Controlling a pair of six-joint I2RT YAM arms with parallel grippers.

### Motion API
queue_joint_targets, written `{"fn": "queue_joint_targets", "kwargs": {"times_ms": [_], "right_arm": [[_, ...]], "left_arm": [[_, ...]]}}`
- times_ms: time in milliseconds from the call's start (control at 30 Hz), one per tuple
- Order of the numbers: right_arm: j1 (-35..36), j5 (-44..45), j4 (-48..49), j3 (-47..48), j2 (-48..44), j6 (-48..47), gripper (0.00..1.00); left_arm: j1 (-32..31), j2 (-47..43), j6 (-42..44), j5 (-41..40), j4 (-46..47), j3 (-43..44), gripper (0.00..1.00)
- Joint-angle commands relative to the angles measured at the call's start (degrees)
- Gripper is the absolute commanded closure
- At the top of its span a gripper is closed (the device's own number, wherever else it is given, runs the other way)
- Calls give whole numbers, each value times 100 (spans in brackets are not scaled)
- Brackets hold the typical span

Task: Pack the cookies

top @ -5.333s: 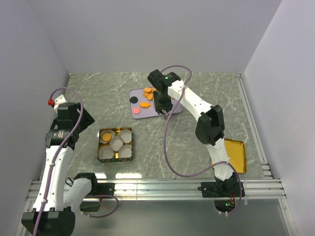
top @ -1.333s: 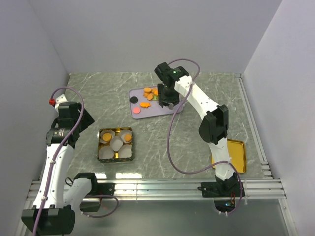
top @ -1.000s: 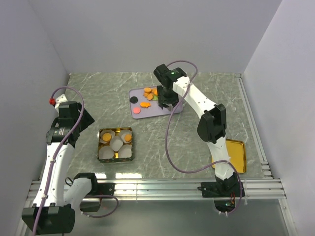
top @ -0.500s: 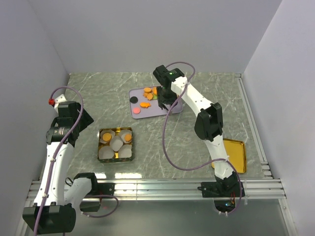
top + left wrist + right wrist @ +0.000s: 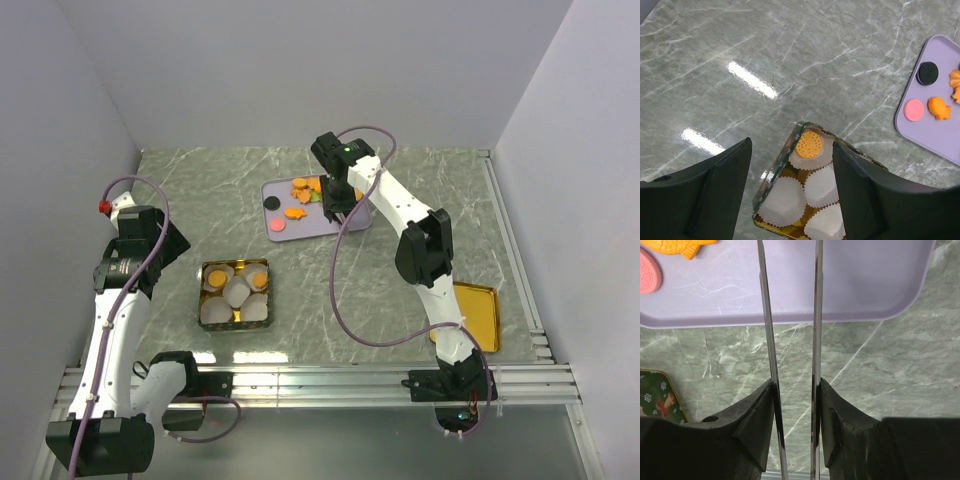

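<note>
**Top view:** the right pincer (image 5: 336, 208) is hovering over the lavender tray (image 5: 310, 225) at the far middle of the desk (image 5: 200, 190), hiding its own tips. Most cookies (image 5: 295, 213) are lying on that tray.

**Right wrist view:** the thin fingers (image 5: 816, 390) are standing a narrow gap apart across the tray's rim. The frame is cutting off their tips, so whether they are grasping anything cannot be told.

**Left wrist view:** the left pincer (image 5: 791, 142) is hanging released to the left of the tin (image 5: 769, 180). One round orange cookie (image 5: 809, 143) is sitting there in a paper cup (image 5: 785, 202).
</note>
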Motion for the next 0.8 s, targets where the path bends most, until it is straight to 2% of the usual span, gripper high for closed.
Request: {"fn": "queue_joint_targets", "kwargs": {"times_ms": [0,467,767], "right_arm": [[-74,122,134,-56,-372,37,59],[-153,219,283,-829,-1330,152,60],[-66,-158,371,-1225,-2033,336,60]], "left_arm": [[34,-51,126,81,213,34,29],[34,-104,205,292,310,7,27],[-10,-130,249,433,363,-19,27]]}}
